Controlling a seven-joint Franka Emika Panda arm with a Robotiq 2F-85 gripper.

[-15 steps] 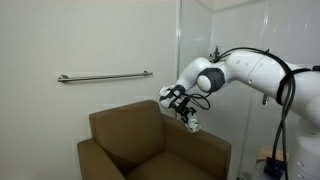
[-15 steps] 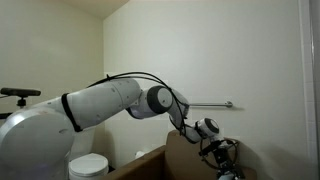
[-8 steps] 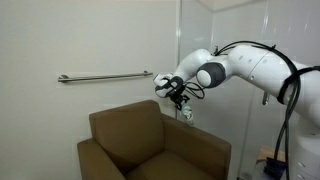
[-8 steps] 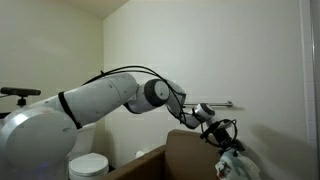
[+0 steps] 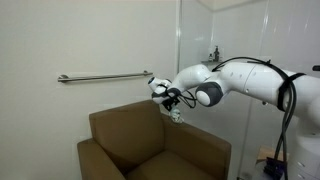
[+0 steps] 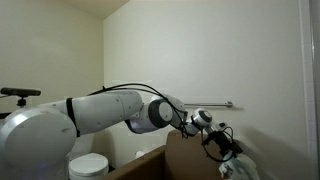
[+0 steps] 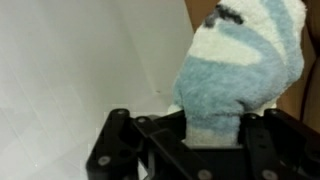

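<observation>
My gripper point(image 7: 190, 128) is shut on a fuzzy sock point(image 7: 238, 70) striped pale blue and white. In the wrist view the sock sticks out from between the jaws toward the brown armchair. In both exterior views the gripper point(image 5: 170, 100) hangs in the air above the back of a brown armchair point(image 5: 130, 135), close to the right end of a metal grab bar point(image 5: 105, 77). The sock point(image 5: 176, 113) dangles below the fingers. From the opposite side the sock point(image 6: 237, 168) shows at the gripper point(image 6: 222, 148) over the chair back point(image 6: 190, 160).
The white wall behind the chair carries the grab bar point(image 6: 215, 104). A glass panel point(image 5: 195, 40) stands behind the arm. A white toilet point(image 6: 88, 165) sits low at the left. A dark object point(image 6: 18, 93) juts in at the left edge.
The gripper has risen and swung toward the wall and the grab bar's end, carrying the sock up from just above the chair's armrest. It stays shut on the sock.
</observation>
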